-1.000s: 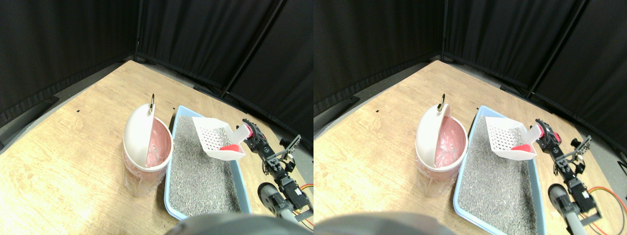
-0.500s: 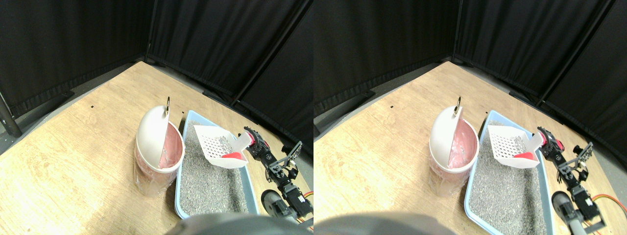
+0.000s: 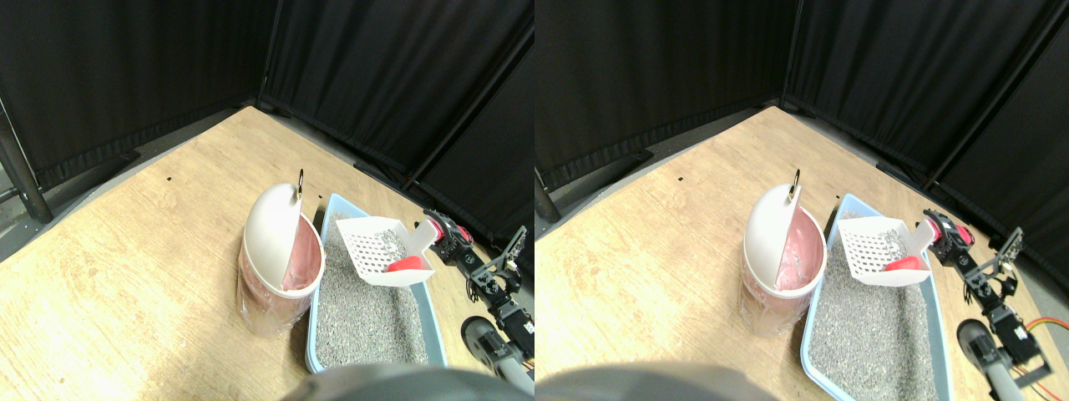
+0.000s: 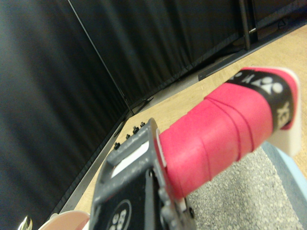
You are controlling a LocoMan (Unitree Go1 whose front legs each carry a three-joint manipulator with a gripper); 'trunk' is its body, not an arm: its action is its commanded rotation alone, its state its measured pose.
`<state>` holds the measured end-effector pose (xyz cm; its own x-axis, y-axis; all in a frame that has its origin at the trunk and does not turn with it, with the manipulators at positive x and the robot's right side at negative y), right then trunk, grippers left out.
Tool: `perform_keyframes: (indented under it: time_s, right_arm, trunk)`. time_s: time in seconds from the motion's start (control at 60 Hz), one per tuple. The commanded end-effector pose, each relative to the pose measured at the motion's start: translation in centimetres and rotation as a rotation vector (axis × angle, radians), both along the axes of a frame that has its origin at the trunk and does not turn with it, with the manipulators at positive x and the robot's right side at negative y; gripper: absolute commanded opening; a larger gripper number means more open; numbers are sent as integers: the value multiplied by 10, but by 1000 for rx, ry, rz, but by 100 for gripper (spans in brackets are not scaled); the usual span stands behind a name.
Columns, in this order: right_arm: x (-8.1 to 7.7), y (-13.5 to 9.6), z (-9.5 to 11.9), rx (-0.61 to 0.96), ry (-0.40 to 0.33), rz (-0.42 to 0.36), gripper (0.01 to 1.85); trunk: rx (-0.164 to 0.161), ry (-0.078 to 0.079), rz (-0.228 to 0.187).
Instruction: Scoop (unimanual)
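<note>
My right gripper (image 3: 444,241) is clamped on the red-wrapped handle (image 4: 225,127) of the white perforated plastic scoop (image 3: 380,250), and it holds the scoop lifted clear above the litter. Over the last second the whole picture has slid (that is my camera moving, not the things). Against the tray, the scoop looks to have tipped a little more level; I judge the load is secured and the carry toward the bin comes next.

Inside the scoop sits 1 red rounded lump (image 3: 407,265) at the low near edge, with some grey grains by the holes. Below it, the light blue rectangular tray (image 3: 315,347) is filled with grey granular litter (image 3: 363,317). Touching the tray's side stands the pink round bin (image 3: 280,276) with its white domed swing lid (image 3: 271,230) tilted open; I see only its pink liner inside.
</note>
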<state>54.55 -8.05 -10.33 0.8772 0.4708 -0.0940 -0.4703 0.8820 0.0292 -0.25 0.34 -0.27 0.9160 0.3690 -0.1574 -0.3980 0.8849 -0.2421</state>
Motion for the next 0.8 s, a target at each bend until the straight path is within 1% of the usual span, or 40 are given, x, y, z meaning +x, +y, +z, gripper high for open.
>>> perform_keyframes:
  time_s: [0.017, 0.117, 0.167, 0.25, 0.35, 0.533, 0.55, 0.633, 0.733, 0.8]
  right_arm:
    - [1, 10, 16, 10, -56, 47, 5]
    - [2, 13, 19, -6, -60, 62, 5]
    - [3, 15, 19, -17, -69, 96, 5]
    - [3, 18, 20, -32, -68, 100, 5]
    - [2, 22, 22, -49, -67, 125, 5]
    - [-2, 27, 24, -55, -64, 130, 5]
    - [-2, 28, 24, -57, -63, 131, 5]
    - [-3, 30, 23, -61, -57, 146, 5]
    - [-5, 34, 23, -98, -61, 144, 5]
    - [-6, 39, 22, -136, -73, 168, 5]
  trunk:
    - [10, 8, 16]
    - [10, 7, 17]
    - [9, 7, 16]
    - [6, 6, 17]
    - [2, 4, 20]
    - [1, 1, 24]
    - [-1, -1, 27]
    - [0, -1, 29]
    - [-3, 1, 33]
    - [-7, 4, 39]
